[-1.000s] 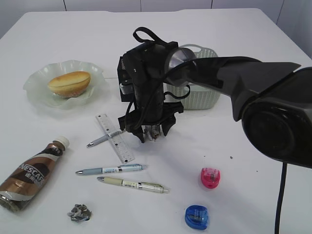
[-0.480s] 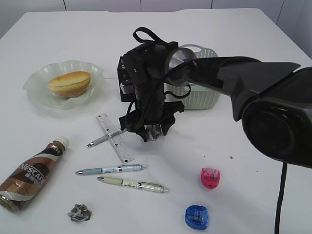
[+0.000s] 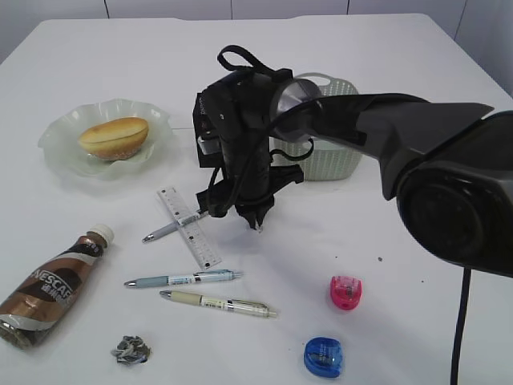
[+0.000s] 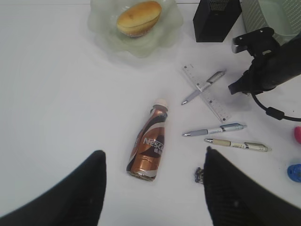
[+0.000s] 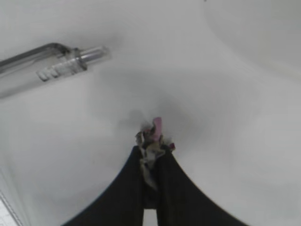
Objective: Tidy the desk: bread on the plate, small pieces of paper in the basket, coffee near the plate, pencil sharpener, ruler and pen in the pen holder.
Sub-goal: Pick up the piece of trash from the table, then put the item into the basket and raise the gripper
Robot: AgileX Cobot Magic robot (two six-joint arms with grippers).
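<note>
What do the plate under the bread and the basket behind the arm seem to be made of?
The plate looks like pale green translucent glass or plastic: the wavy rim lets the table show through and carries a soft gloss. The basket looks like matte moulded plastic in a pale grey-green, its wall patterned with small woven-style openings.

A white table (image 3: 385,241) with a smooth matte top fills almost the entire exterior view, its far edge running across at 12 o'clock. Beyond that edge stands a pale wall (image 3: 168,7) divided by thin dark vertical seams, possibly panel or cabinet joints; the strip visible is too narrow to tell. Lighting is even and diffuse, producing only soft, short shadows on the tabletop.
</note>
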